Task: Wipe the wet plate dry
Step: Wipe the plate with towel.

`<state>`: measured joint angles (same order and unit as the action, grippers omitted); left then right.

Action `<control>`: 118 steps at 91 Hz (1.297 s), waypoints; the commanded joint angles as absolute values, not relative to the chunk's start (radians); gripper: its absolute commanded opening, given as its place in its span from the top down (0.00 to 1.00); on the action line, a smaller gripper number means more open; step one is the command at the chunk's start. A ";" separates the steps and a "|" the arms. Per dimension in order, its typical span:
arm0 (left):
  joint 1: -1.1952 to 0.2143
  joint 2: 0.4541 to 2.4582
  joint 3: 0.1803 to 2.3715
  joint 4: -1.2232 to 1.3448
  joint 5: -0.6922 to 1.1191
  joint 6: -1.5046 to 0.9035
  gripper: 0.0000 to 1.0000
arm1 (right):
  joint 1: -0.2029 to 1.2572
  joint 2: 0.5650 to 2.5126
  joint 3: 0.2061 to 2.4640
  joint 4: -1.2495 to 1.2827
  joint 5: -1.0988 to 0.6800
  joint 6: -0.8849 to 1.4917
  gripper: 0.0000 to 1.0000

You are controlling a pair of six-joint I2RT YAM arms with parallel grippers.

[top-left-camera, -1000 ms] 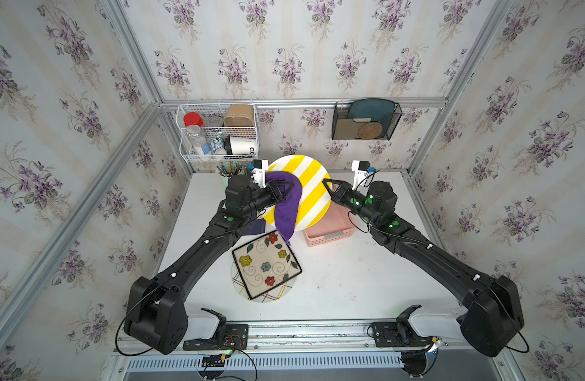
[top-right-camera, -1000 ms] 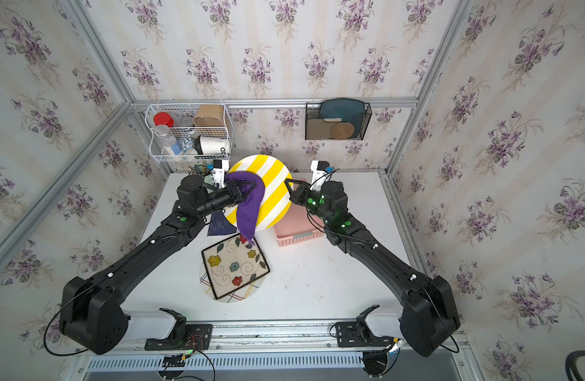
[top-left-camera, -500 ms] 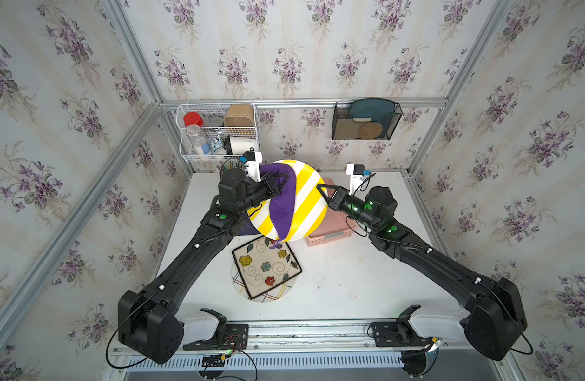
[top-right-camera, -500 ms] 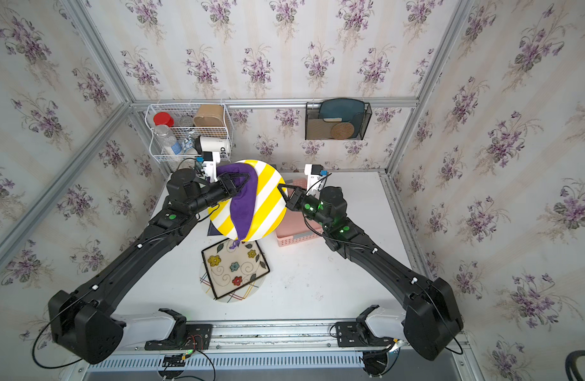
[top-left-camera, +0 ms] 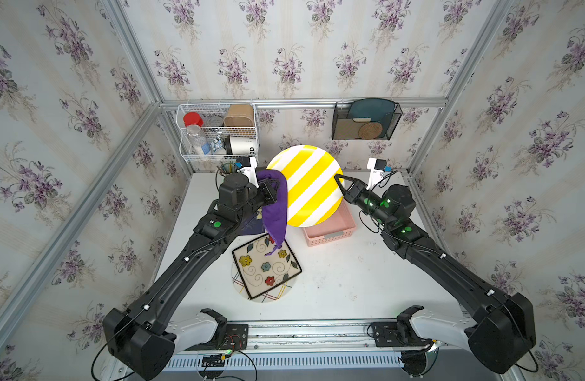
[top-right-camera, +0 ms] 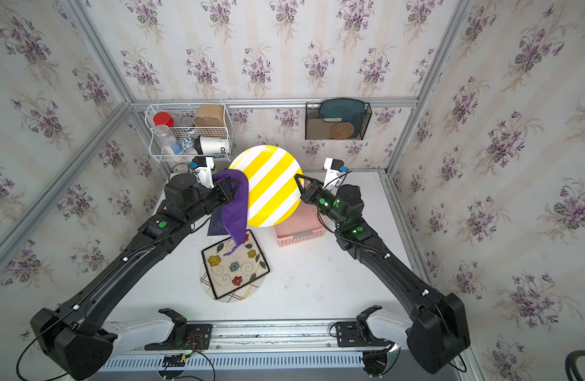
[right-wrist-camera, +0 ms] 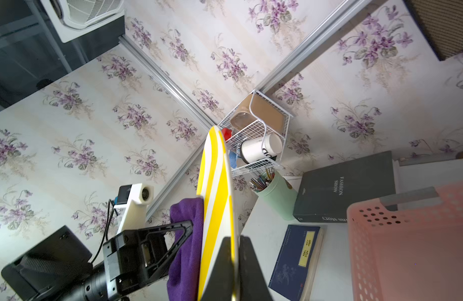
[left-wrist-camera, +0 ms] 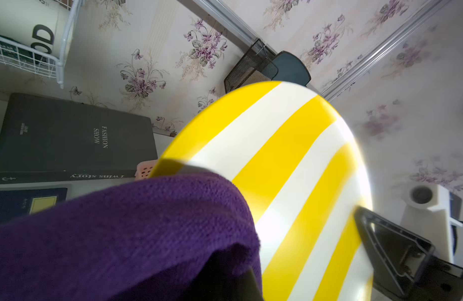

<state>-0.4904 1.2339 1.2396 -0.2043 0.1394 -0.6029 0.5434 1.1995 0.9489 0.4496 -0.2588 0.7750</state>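
Fingers (right-wrist-camera: 248, 265) of the right gripper (top-left-camera: 337, 178) are clamped narrow on the plate (top-left-camera: 309, 184), pinching its right rim. The plate stands nearly upright in the air over the back of the table (top-left-camera: 334, 280), with its lower edge in front of the pink basket (top-left-camera: 330, 231). The left gripper (top-left-camera: 275, 187) is closed on the purple cloth (top-left-camera: 275, 214). The cloth lies against the plate's left edge and hangs down over the floral tray (top-left-camera: 266, 267).

Change vs. half a second ago: the cloth then crossed the middle of the striped face. It now sits at the left rim, farther left on the plate than a full second ago. The plate is back up and to the right.

Hidden or unclear: the left fingertips are buried in cloth in the left wrist view, so I read the grip from the folds bunched round them. Glare washes out part of the plate there, and I cannot tell wet from dry. The basket's back wall is behind the plate. A dark book (top-left-camera: 251, 227) under the left wrist is mostly covered.
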 commanded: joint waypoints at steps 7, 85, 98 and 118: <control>-0.573 1.322 1.221 -0.231 0.280 -0.554 1.00 | 0.628 1.223 0.959 0.582 -0.315 0.787 1.00; -0.508 1.157 1.228 -0.135 0.365 -0.661 1.00 | 0.216 1.087 0.954 0.528 -0.367 0.878 1.00; -0.335 1.176 1.163 0.177 0.665 -0.986 1.00 | 0.139 1.058 0.887 0.692 -0.412 1.059 1.00; -0.322 1.328 1.168 0.734 0.805 -1.391 1.00 | 0.151 1.098 0.841 0.931 -0.492 1.242 1.00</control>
<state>-0.3252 1.2671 1.1595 0.2829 0.6735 -1.0924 0.1425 1.0843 0.8391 0.7033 -0.4397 1.1088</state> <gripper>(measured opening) 0.082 0.094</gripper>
